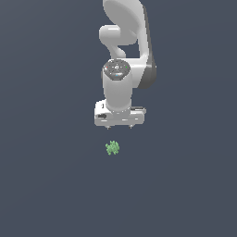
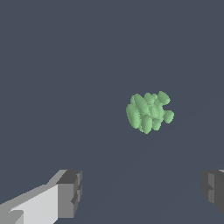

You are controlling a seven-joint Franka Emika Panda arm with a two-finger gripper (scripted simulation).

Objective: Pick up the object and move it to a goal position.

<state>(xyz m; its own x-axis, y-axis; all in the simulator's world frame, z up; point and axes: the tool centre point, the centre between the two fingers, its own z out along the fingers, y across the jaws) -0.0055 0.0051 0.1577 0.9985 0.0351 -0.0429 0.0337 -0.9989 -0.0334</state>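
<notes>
Below our gripper (image 1: 119, 126) in the exterior view, at about six o'clock and apart from it, the object (image 1: 112, 147) lies alone on the dark floor (image 1: 46, 185). On the wrist view our fingers (image 2: 69, 194) stand spread wide, holding nothing, the green clump (image 2: 148, 111) seemingly beyond them.

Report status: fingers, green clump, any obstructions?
Gripper open, fingers spread wide, empty. Light-green bumpy clump lies on the floor, untouched, clear of the fingers. Nothing in the way.
</notes>
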